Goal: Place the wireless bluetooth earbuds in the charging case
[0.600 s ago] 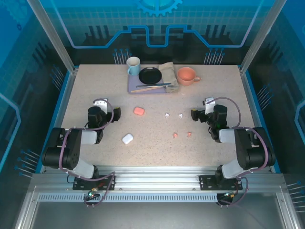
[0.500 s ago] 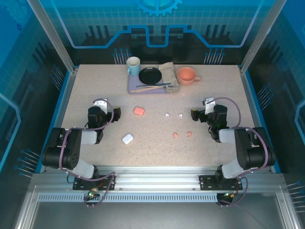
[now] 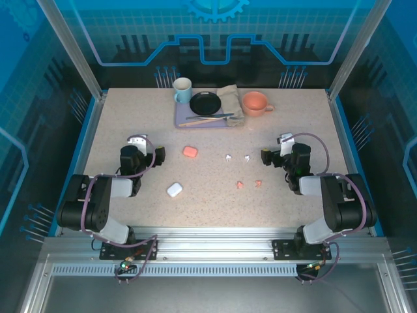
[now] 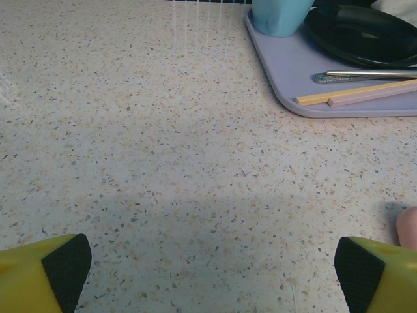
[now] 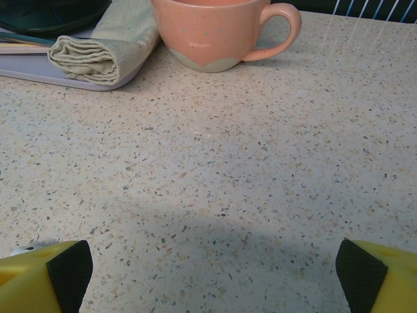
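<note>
Two white earbuds point(image 3: 229, 156) point(image 3: 247, 157) lie on the speckled table at centre right. Two salmon-pink earbuds point(image 3: 240, 184) point(image 3: 258, 183) lie just nearer. A salmon-pink case point(image 3: 189, 151) and a white case point(image 3: 174, 190) rest left of centre, both lids down. My left gripper point(image 3: 158, 154) point(image 4: 208, 267) sits low at the left, open and holding nothing. The pink case's edge point(image 4: 408, 225) peeks in beside its right finger. My right gripper point(image 3: 265, 156) point(image 5: 208, 267) is open and holding nothing just right of the white earbuds. A white speck point(image 5: 26, 248) shows by its left finger.
At the back stands a lilac tray point(image 3: 184, 121) point(image 4: 293, 72) with a black plate point(image 3: 205, 102), chopsticks point(image 4: 355, 96) and a spoon point(image 4: 365, 75). A blue mug point(image 3: 182, 90) and a folded cloth point(image 5: 98, 52) are on it too, and a pink mug point(image 3: 255, 103) point(image 5: 212, 32) stands beside it.
</note>
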